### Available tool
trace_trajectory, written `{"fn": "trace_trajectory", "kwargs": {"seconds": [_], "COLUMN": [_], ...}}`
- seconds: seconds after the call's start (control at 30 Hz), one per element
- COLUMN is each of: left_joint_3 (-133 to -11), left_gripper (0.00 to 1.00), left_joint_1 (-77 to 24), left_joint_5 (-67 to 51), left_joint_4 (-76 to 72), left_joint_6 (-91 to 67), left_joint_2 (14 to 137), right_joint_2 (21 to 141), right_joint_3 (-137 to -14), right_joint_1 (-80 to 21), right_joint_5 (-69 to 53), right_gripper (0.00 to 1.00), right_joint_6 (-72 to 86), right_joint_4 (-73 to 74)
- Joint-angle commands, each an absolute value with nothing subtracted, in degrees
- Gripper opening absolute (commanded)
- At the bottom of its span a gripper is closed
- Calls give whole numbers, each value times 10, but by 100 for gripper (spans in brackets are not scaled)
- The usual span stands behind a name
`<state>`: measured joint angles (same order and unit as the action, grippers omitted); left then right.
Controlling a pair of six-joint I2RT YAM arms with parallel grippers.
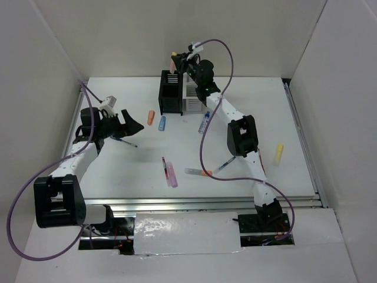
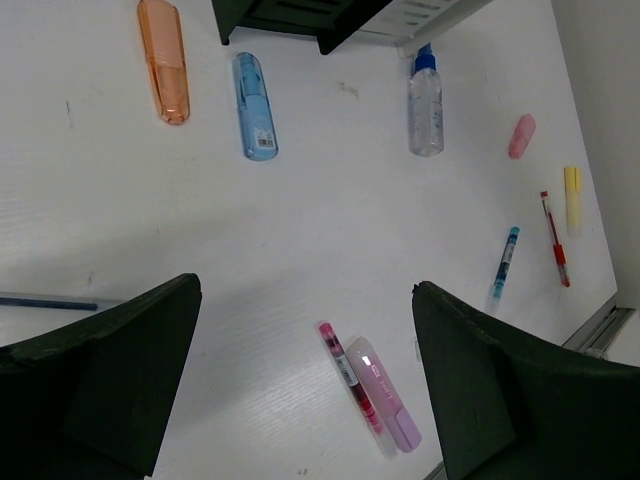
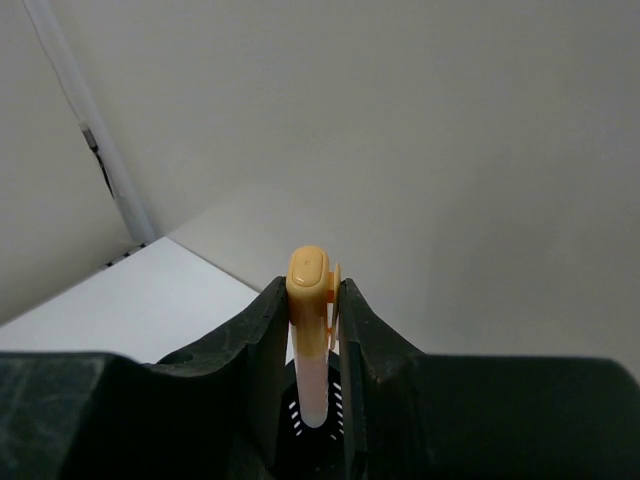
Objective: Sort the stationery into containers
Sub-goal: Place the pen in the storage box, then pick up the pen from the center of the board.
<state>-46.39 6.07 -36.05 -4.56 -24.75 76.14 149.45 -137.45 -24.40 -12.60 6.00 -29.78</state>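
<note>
As our right claw (image 3: 314, 300) clamps a pale orange marker (image 3: 309, 340) upright, cap end up, it hangs just above the black pen box (image 1: 171, 94). That box is joined to the white pen box (image 1: 193, 99) at the far side of the desk (image 1: 118, 171). Our left claw (image 2: 305, 375) stands wide apart, empty, over the desk's left part. Below it a purple marker (image 2: 385, 405) touches a dark pink pen (image 2: 343, 368). Farther off, near the boxes, lie an orange marker (image 2: 163, 60), a blue marker (image 2: 256, 107) and a clear blue-capped tube (image 2: 425, 105).
</note>
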Motion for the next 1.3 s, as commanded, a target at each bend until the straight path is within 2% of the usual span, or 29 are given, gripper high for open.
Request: {"fn": "trace_trajectory", "kwargs": {"seconds": [0.0,0.07,0.17,0.23,0.33,0.4,0.57,0.67,0.8,0.9,1.1,1.27], "left_joint_3": [-494,-499,-511,-515,-519,-523,-548,-555,-591,-634,-684,-744], "left_gripper": [99,99,99,99,99,99,99,95,86,81,78,78], "left_joint_1": [51,47,40,40,40,40,34,21,-39,-124,-257,-350], "left_joint_5": [-364,-366,-366,-368,-370,-377,-445,-487,-512,-486,-425,-370], "left_joint_4": [-45,-25,-4,-2,23,33,89,110,203,296,328,337], "left_joint_6": [-198,-182,-165,-162,-149,-122,-41,31,174,326,380,400], "left_joint_2": [768,770,773,775,773,773,780,777,781,807,887,958], "right_joint_2": [1507,1512,1511,1505,1501,1497,1446,1395,1259,1153,986,816], "right_joint_3": [-1378,-1385,-1382,-1372,-1370,-1368,-1345,-1315,-1243,-1176,-1064,-821], "right_joint_1": [-252,-252,-253,-253,-255,-255,-251,-246,-221,-177,-70,41], "right_joint_5": [-116,-118,-121,-124,-120,-119,-131,-148,-173,-221,-309,-346], "right_gripper": [9,17,20,30,35,45,52,54,53,53,52,58], "right_joint_6": [36,37,36,35,40,44,69,83,130,177,136,147], "right_joint_4": [-350,-346,-338,-338,-331,-328,-309,-296,-214,-136,135,149]}}
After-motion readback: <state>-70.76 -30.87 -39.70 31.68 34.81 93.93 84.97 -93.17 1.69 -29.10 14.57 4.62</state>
